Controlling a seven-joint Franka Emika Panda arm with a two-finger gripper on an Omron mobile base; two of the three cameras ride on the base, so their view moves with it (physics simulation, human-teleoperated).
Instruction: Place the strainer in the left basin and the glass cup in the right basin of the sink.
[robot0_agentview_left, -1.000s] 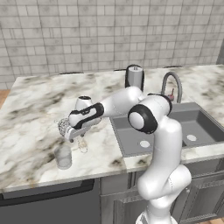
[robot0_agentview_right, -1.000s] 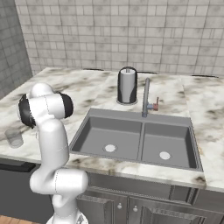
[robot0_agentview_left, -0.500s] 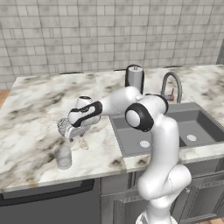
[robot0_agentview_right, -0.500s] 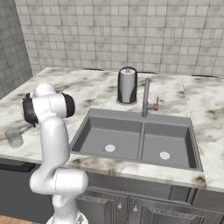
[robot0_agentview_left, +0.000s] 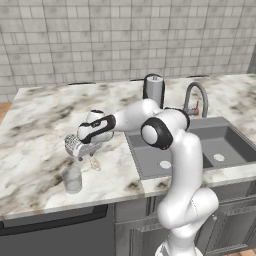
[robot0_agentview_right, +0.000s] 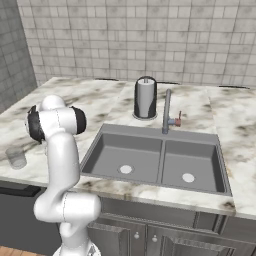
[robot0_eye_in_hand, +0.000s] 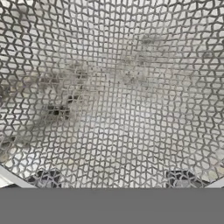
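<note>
The arm reaches out to the left, low over the surface, with the gripper (robot0_agentview_left: 79, 148) right down on the strainer (robot0_agentview_left: 75, 146), which sits near the front edge, well left of the sink (robot0_agentview_right: 157, 159). From the hand, mesh is all you get, with two dark fingertips (robot0_eye_in_hand: 46, 179) poking up through it. Jaws apart or biting? Apart; the fingertips are wide of each other. The glass cup (robot0_agentview_left: 72, 179) stands just in front of the strainer, nearer the front edge. To do this well, I'd say: close squarely on the mesh bowl, lift straight up so the cup isn't clipped, then swing right to the left basin (robot0_agentview_right: 123, 156).
</note>
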